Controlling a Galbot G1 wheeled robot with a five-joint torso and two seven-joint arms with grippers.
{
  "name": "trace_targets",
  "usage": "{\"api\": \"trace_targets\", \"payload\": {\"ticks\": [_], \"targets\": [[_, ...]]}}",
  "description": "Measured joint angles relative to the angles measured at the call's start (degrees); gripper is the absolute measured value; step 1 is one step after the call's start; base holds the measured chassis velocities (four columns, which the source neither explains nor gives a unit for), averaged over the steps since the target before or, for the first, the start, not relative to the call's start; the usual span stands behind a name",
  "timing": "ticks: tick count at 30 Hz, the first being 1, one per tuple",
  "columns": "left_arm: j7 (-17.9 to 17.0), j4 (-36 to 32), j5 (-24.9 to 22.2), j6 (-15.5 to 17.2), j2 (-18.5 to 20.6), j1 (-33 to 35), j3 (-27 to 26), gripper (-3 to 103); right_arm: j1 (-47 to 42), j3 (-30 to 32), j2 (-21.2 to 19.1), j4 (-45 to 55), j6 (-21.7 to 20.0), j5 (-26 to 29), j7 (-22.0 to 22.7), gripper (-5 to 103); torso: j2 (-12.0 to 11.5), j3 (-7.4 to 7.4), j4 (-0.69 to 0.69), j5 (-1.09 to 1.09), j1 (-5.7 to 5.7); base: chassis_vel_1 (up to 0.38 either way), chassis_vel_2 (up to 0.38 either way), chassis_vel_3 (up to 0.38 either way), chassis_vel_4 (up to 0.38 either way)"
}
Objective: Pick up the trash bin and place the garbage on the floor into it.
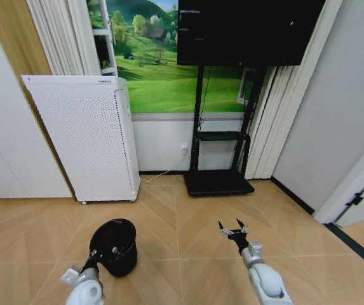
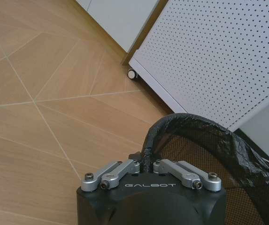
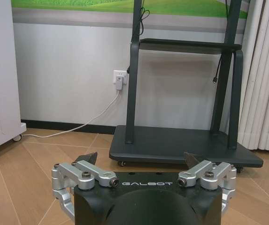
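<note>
Black bin (image 1: 114, 246) sits low left in head view, tilted, mouth toward camera, lined with a black bag. Left gripper (image 1: 94, 257) is at its near rim; left wrist view shows the left gripper's jaws clenched on the bin (image 2: 204, 154) rim, bag plastic pinched between the fingers (image 2: 125, 168). Bin looks off the floor (image 1: 188, 222) but contact underneath is hard to tell. Inside of the bin is dark mesh, contents can't be made out.

Right gripper (image 1: 233, 230) hovers over bare parquet, centre-right of head view, well apart from the bin, jaws spread wide, nothing between them. Right wrist view: right gripper (image 3: 141, 159) with both fingertips (image 3: 88, 157) splayed apart, aimed at a black TV stand (image 3: 181, 145) base on the floor ahead.

White perforated box (image 1: 86, 136) stands on casters behind the bin, against the left wall; left wrist view shows one caster (image 2: 132, 74) and the box panel (image 2: 219, 56) just beyond the bin rim. TV stand (image 1: 220, 181) sits right of the box under a dark screen (image 1: 248, 28). White cable (image 3: 85, 124) runs from a wall socket (image 3: 119, 77) down along the skirting toward the box. Landscape mural (image 1: 159, 63) on the back wall.
</note>
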Motion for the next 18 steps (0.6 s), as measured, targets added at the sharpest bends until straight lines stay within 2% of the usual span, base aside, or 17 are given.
{"api": "trace_targets", "payload": {"ticks": [5,18], "targets": [[1.06,1.44,-0.86,0.85,-0.14,-0.09,-2.70,7,0.00,0.15,-0.18,-0.46,0.30,0.23,0.06,100,0.00,0.00,0.01,0.00,0.00,0.000,0.000,0.000,0.000],[0.48,3.98,-2.13,1.97,-0.46,-3.67,-5.36,7,0.19,0.05,0.14,-0.95,0.68,0.21,0.11,100,0.00,0.00,0.01,0.00,0.00,0.000,0.000,0.000,0.000]]}}
